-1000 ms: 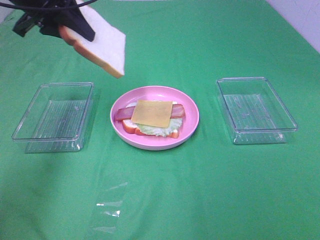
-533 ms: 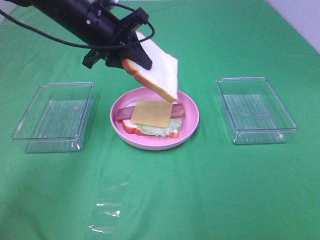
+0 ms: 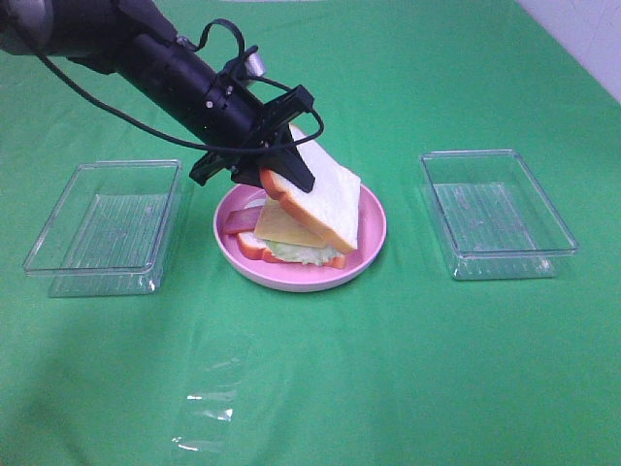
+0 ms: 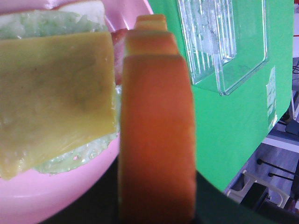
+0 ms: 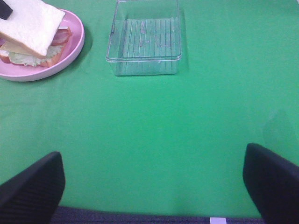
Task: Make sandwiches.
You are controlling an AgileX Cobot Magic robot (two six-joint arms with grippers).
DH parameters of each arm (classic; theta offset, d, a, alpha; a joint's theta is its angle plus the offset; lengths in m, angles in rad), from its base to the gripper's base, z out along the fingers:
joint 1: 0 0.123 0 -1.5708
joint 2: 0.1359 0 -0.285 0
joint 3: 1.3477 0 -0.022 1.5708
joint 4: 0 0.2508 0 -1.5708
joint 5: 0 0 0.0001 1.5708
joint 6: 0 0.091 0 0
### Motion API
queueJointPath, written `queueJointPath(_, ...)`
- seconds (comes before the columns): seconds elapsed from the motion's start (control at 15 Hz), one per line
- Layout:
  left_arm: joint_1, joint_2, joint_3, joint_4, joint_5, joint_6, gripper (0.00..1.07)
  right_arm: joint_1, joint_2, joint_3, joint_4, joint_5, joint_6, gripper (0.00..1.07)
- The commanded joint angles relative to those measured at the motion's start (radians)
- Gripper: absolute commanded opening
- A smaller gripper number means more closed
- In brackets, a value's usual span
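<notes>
Exterior high view
- Left gripper (image 3: 283, 167): it reaches from the upper left over the pink plate (image 3: 374, 225); its jaws are closed on the crust edge of the top bread slice (image 3: 325, 199).
- Top bread slice: tilted, the held end is high, and the low far end is on or just over the right side of the stack; I cannot tell if it touches.
- Pink plate: at the middle of the green cloth (image 3: 388, 369); it holds the lower bread slice (image 3: 254, 247), the lettuce (image 3: 296, 252), the bacon (image 3: 238, 221) and the cheese (image 3: 281, 227), one on another.
- Left clear tray (image 3: 105, 228): left of the plate and apart from it; nothing is seen inside.
- Right clear tray (image 3: 497, 214): right of the plate, well apart; nothing is seen inside.
- Right gripper: it does not appear in this view.

Left wrist view
- Top bread slice (image 4: 156, 140): the orange-brown crust fills the middle, very near to the camera and blurred.
- Plate (image 4: 42, 193) content: the cheese square (image 4: 56, 98) lies over the lettuce (image 4: 70, 158); a little of the bacon (image 4: 117, 51) shows beside the crust.
- Clear tray (image 4: 224, 42): on the cloth beyond the plate, nothing in it.

Right wrist view
- Right gripper (image 5: 154, 182): two dark fingers (image 5: 32, 186) stand wide apart over the bare cloth and hold nothing.
- Plate (image 5: 70, 49): far in one corner, with the stack and the tilted slice (image 5: 30, 23) on top.
- Clear tray (image 5: 145, 39): beside the plate, not touching it, with nothing inside.
</notes>
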Motion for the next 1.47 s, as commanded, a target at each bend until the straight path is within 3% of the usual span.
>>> queueJointPath(0.07,-0.004,0.019,-0.023,-0.015,0.014,0.011,0.00,0.001,-0.033,0.003,0.004,-0.004,0.001,0.98)
queueJointPath(0.27,0.000,0.032,-0.027,-0.008,0.010,0.028,0.01,0.001,-0.033,0.003,0.004,-0.004,0.001,0.98)
queueJointPath(0.47,0.000,0.052,-0.027,0.013,0.012,0.025,0.15,0.001,-0.033,0.003,0.004,-0.004,0.001,0.98)
queueJointPath(0.67,0.000,0.053,-0.027,0.043,0.002,0.025,0.33,0.001,-0.033,0.003,0.004,-0.004,0.001,0.98)
queueJointPath(0.8,0.000,0.053,-0.044,0.067,-0.001,0.016,0.52,0.001,-0.033,0.003,0.004,-0.004,0.001,0.98)
queueJointPath(0.87,0.000,0.053,-0.091,0.119,0.011,-0.021,0.67,0.001,-0.033,0.003,0.004,-0.004,0.001,0.98)
queueJointPath(0.93,0.000,0.053,-0.162,0.228,0.053,-0.095,0.81,0.001,-0.033,0.003,0.004,-0.004,0.001,0.98)
queueJointPath(1.0,0.000,0.053,-0.205,0.313,0.082,-0.141,0.86,0.001,-0.033,0.003,0.004,-0.004,0.001,0.98)
queueJointPath(1.27,-0.001,0.053,-0.371,0.640,0.242,-0.307,0.99,0.001,-0.033,0.003,0.004,-0.004,0.001,0.98)
queueJointPath(1.47,-0.001,0.046,-0.478,0.744,0.314,-0.325,0.99,0.001,-0.033,0.003,0.004,-0.004,0.001,0.98)
